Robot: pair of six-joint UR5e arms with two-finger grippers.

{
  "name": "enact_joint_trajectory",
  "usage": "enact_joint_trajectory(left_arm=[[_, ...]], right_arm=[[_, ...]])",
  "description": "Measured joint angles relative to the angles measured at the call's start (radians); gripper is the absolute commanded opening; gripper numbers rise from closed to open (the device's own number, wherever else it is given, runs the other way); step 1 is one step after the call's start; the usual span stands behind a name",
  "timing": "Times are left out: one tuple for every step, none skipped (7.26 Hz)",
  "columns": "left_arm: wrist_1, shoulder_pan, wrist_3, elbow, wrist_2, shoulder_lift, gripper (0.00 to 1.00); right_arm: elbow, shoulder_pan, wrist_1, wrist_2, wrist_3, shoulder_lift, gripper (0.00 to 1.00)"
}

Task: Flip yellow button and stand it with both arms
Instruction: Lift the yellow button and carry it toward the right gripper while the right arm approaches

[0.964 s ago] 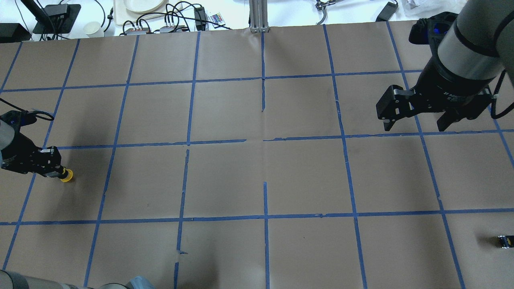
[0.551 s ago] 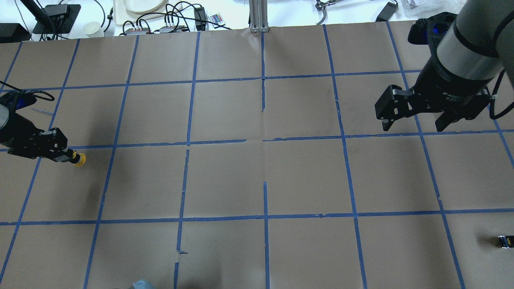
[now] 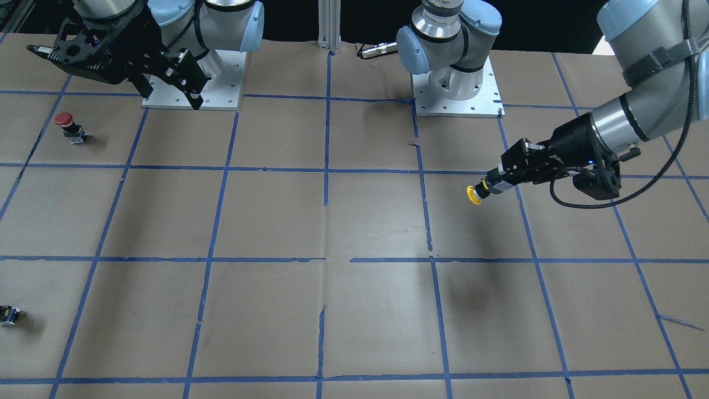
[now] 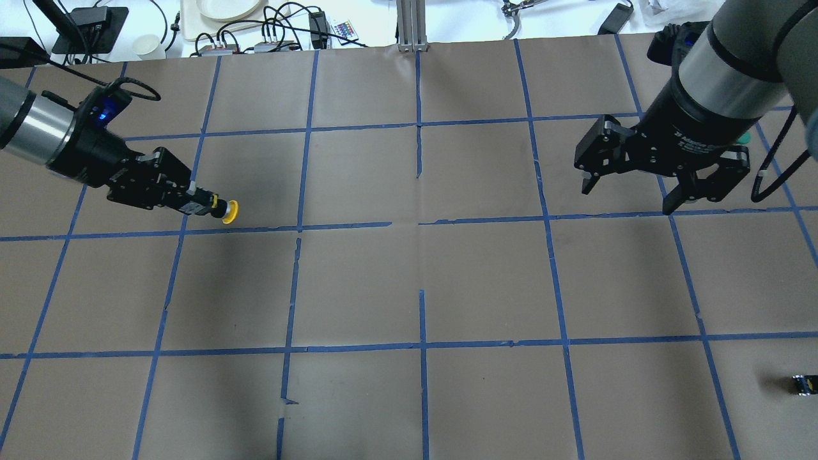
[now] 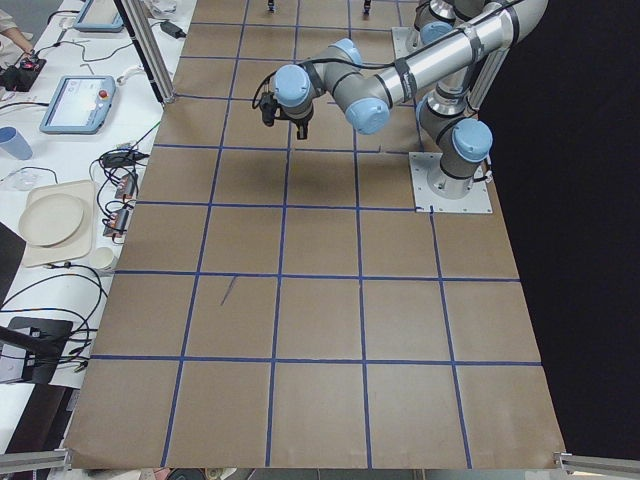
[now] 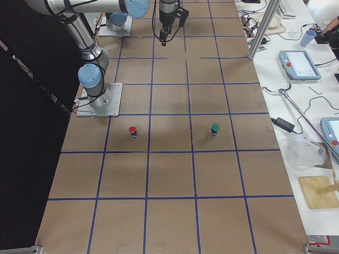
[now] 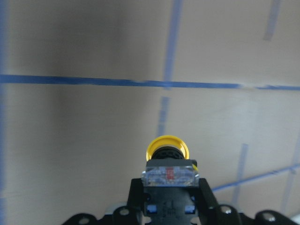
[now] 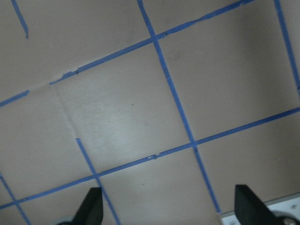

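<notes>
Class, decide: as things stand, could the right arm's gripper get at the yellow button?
Probably yes. The left gripper holds the yellow button above the table, cap sticking out free toward the middle, and nothing shows between it and the open right gripper.

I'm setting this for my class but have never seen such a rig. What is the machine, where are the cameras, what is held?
Two robot arms stand at a table covered in brown paper with blue tape lines. Six cameras show one moment: one behind and above the robot, one facing it, one at each table end, one on each wrist. The left end effector is shut on a yellow button, held above the table, cap pointing down at a slant. The right end effector hangs open and empty. A red button, a green button and a small black block rest on the table.
</notes>
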Motion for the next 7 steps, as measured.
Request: enact_joint_trajectory(left_arm=[[-0.041,-0.053,0.009,0.005,-0.11,0.023,0.08],[-0.059,-0.118,0.016,0.017,-0.217,0.043,0.08],[-0.067,-0.183,0.019,0.04,-0.31,0.056,0.08],[-0.074,-0.23,0.02,0.058,-0.409,0.069,0.08],[-0.081,-0.266,0.02,0.067,-0.513,0.084,0.08],[-0.082,-0.297,0.022,0.076,-0.607,0.095,0.08],[-0.08,-0.314,0.024,0.088,-0.684,0.102,0.08]], right_arm=[[-0.007,-0.003,0.003,0.097,0.139,0.015,1.0],[-0.012,-0.013,0.006,0.215,0.273,0.034,1.0],[-0.015,-0.04,0.021,0.336,0.379,0.047,1.0],[-0.019,-0.083,0.065,0.445,0.453,0.053,1.0],[-0.027,-0.131,0.136,0.56,0.498,0.055,1.0],[-0.034,-0.167,0.201,0.684,0.528,0.055,1.0],[-0.036,-0.185,0.235,0.802,0.572,0.056,1.0]])
